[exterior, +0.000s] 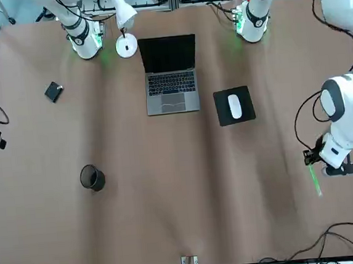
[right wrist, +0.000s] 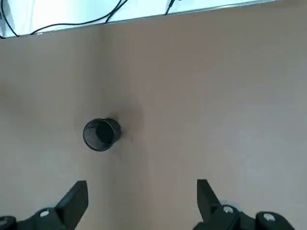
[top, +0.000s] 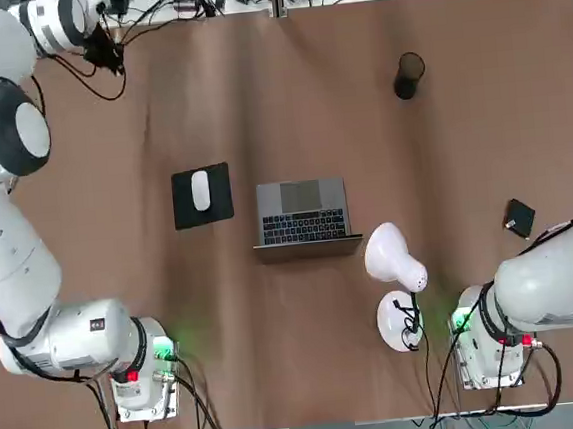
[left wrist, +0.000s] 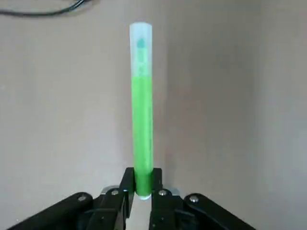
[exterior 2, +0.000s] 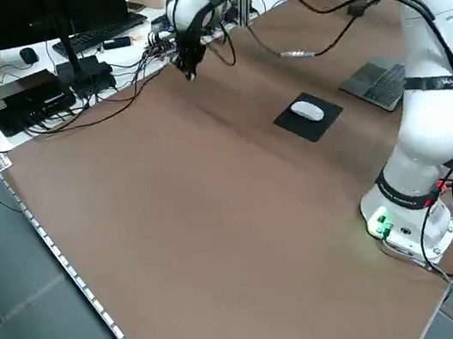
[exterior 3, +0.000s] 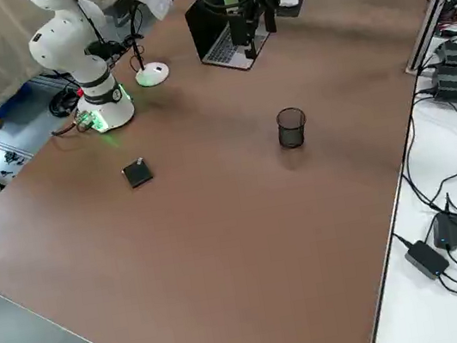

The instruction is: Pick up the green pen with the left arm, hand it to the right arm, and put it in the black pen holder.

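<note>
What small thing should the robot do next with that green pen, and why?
Probably swing the left gripper inward, towards the right gripper: the left one grips the green pen near one end, while the right one hangs open, well apart from it.

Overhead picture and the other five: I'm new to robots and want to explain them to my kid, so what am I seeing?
Two white robot arms share a brown table. One camera looks straight down, one faces the robot, two watch from the sides, and one rides on each wrist. The left gripper, over the table's far left part, holds a green pen. The right gripper is open and empty. On the table are a laptop, a mouse on its pad, a lamp and a black cup.
</note>
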Action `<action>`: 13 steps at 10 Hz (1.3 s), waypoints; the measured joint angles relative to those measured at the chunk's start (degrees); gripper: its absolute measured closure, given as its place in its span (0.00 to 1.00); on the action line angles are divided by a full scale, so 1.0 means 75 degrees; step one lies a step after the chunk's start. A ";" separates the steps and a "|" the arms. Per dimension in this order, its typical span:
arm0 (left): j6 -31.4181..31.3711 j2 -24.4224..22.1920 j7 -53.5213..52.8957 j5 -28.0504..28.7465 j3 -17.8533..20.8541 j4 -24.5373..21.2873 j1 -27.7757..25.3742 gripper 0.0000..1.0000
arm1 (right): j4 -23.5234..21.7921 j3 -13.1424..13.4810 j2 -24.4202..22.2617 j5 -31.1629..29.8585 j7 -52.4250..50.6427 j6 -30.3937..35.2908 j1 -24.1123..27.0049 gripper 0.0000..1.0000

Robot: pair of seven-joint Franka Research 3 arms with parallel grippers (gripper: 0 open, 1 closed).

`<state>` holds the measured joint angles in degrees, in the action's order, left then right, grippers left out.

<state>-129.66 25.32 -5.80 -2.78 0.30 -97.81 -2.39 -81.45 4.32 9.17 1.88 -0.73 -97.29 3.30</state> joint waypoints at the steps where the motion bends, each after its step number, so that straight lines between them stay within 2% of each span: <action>1: 0.0485 -0.0082 -0.0126 0.0261 -0.0341 0.0349 0.0015 0.82 | 0.0000 -0.0002 0.0004 0.0002 0.0000 0.0000 -0.0009 0.00; 3: 0.1294 -0.0127 -0.0238 0.0615 -0.1112 0.0992 0.0076 0.82 | 0.0000 -0.0009 0.0014 0.0026 0.0113 0.0001 -0.0033 0.00; 6: 0.1770 -0.0141 -0.0766 0.1901 -0.2062 0.1679 0.0265 0.82 | 0.0000 -0.0039 0.0020 0.0057 0.2065 0.0020 -0.0625 0.00; 8: 0.1873 -0.0150 -0.1378 0.2068 -0.2551 0.2059 0.0412 0.82 | -0.0004 -0.0076 0.0045 0.0096 0.3775 0.0018 -0.1217 0.00; 10: 0.2252 -0.0214 -0.2301 0.2068 -0.2793 0.2379 0.0719 0.82 | -0.0009 -0.0096 0.0192 0.0932 0.5140 -0.0146 -0.1755 0.00; 11: 0.2394 -0.0310 -0.2547 0.2068 -0.3008 0.2436 0.0830 0.82 | -0.0009 -0.0101 0.0295 0.1421 0.5702 -0.0388 -0.2041 0.00; 13: 0.2519 -0.0505 -0.2687 0.2069 -0.3619 0.2449 0.0910 0.82 | -0.0010 -0.0109 0.0496 0.1704 0.6154 -0.0635 -0.2644 0.00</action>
<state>-110.77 21.53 -25.95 12.74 -26.84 -79.44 4.43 -81.53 3.50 12.89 14.66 45.42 -102.05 -16.53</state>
